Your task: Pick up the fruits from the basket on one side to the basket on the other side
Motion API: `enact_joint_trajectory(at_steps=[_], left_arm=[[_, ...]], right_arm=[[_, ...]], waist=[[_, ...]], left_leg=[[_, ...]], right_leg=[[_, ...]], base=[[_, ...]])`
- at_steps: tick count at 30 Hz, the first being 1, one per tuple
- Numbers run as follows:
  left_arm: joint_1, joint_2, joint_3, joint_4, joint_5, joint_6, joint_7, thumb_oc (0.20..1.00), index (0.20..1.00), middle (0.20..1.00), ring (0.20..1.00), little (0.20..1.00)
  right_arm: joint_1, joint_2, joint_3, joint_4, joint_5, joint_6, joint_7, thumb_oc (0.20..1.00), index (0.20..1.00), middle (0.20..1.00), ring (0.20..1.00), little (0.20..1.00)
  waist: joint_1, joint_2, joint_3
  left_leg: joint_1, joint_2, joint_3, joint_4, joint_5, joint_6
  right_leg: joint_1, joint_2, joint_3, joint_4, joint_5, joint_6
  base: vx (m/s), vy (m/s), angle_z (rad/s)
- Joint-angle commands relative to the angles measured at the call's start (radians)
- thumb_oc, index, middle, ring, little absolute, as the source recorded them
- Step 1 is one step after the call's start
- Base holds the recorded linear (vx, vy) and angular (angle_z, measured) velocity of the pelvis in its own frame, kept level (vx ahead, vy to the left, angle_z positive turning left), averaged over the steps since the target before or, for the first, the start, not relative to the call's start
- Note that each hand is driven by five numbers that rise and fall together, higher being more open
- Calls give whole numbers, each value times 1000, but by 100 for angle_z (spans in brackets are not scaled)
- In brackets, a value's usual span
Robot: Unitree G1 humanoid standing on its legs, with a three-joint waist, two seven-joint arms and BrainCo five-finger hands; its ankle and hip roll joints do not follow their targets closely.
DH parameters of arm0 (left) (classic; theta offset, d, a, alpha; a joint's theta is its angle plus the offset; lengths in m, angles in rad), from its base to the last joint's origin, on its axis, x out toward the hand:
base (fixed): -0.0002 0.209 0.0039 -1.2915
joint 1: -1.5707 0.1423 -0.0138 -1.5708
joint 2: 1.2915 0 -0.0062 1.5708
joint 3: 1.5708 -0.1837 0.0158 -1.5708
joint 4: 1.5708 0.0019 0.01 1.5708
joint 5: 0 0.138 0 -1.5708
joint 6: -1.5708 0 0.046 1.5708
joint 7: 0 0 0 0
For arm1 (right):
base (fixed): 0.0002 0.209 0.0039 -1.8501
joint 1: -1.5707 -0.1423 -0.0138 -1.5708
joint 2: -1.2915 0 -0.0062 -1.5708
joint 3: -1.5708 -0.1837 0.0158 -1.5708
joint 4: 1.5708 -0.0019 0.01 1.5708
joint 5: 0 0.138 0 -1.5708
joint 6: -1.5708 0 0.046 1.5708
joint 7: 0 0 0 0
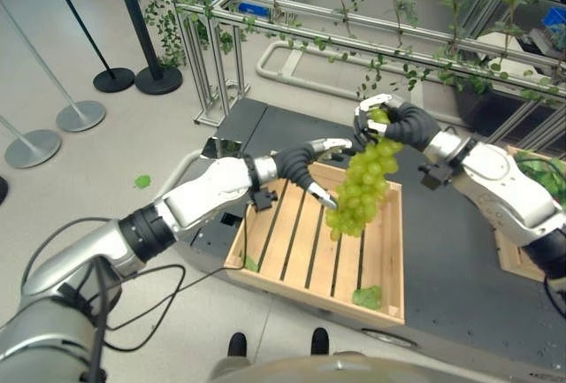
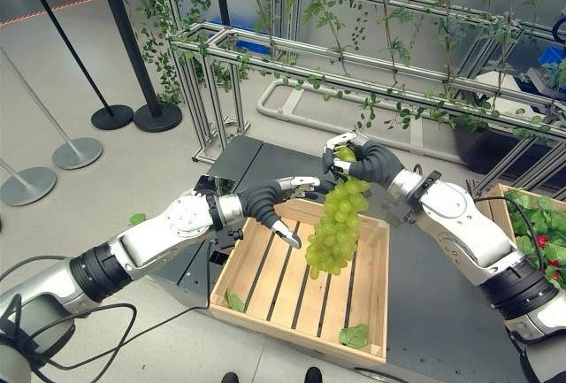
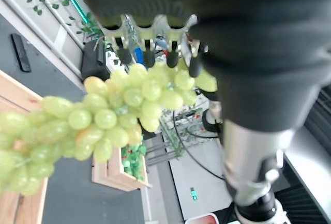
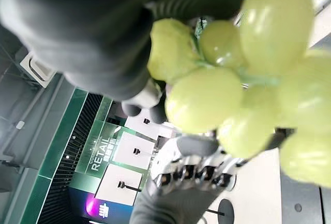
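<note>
Left eye view: right hand (image 1: pixel 378 123) is clamped on the top of a grape bunch (image 1: pixel 361 190) hanging over the wooden crate (image 1: pixel 382 299) at 12 o'clock. Right eye view: left hand (image 2: pixel 296 190), fingers spread, reaches beside the bunch at 9 o'clock. Soft, fragile fruit; probably best held by the stem.

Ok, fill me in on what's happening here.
The robot's right hand grips the top of a bunch of green grapes, which hangs over a wooden crate. The left hand is open beside the bunch, fingers straight at its upper part, thumb lower down. A few loose leaves lie in the crate. Another crate with greenery sits on the robot's right.
</note>
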Motion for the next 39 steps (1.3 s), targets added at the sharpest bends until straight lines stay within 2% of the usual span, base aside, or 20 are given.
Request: enact_joint_trajectory(at_steps=[1,14,28,34,35,36,37,39], left_arm=[[-79,-55,16,98,-4,-33,18,1000,1000,1000,1000,1000],[-82,-106,15,121,14,-31,26,1000,1000,1000,1000,1000],[-33,-78,59,111,28,-36,15,1000,1000,1000,1000,1000],[-18,-17,79,60,20,-45,2,1000,1000,1000,1000,1000],[-4,26,98,31,7,-48,-6,1000,1000,1000,1000,1000],[-4,27,98,30,7,-47,-6,1000,1000,1000,1000,1000],[17,74,120,2,-7,-50,-13,1000,1000,1000,1000,1000],[28,101,133,-10,-18,-52,-20,1000,1000,1000,1000,1000]], right_arm=[[-149,26,-8,-92,12,-48,-10,200,200,200,200,200],[-196,57,50,-128,18,-41,1,200,200,200,200,200],[-117,25,-27,-106,11,-41,3,200,200,200,200,200],[-67,-8,-79,-93,10,-44,3,200,200,200,200,200],[-36,-29,-110,-94,8,-46,7,200,200,200,200,200],[-34,-29,-112,-95,8,-45,7,200,200,200,200,200],[4,-43,-155,-87,9,-50,6,200,200,200,200,200],[22,-50,-176,-80,10,-53,4,200,200,200,200,200]], waist=[[-5,-32,-28],[-10,-38,-30],[-9,-40,-28],[-7,-40,-29],[-6,-39,-29],[-5,-40,-29],[-3,-39,-29],[-2,-39,-29]], left_leg=[[-8,-62,-5,73,-128,56],[-8,-62,-1,80,-131,59],[-9,-63,-3,81,-134,60],[-9,-63,-6,79,-132,59],[-8,-63,-7,78,-132,57],[-8,-63,-7,78,-132,57],[-8,-62,-9,76,-131,56],[-7,-62,-10,74,-131,56]], right_leg=[[38,-30,-44,91,-147,94],[36,-27,-36,93,-148,92],[34,-29,-37,96,-151,90],[38,-29,-40,93,-150,91],[39,-29,-42,92,-150,91],[39,-29,-42,92,-150,91],[39,-30,-44,91,-150,91],[40,-30,-46,91,-150,91]], base=[[0,0,0],[0,0,0],[0,0,0],[0,0,0],[0,0,0],[0,0,0],[0,0,0],[0,0,0]])
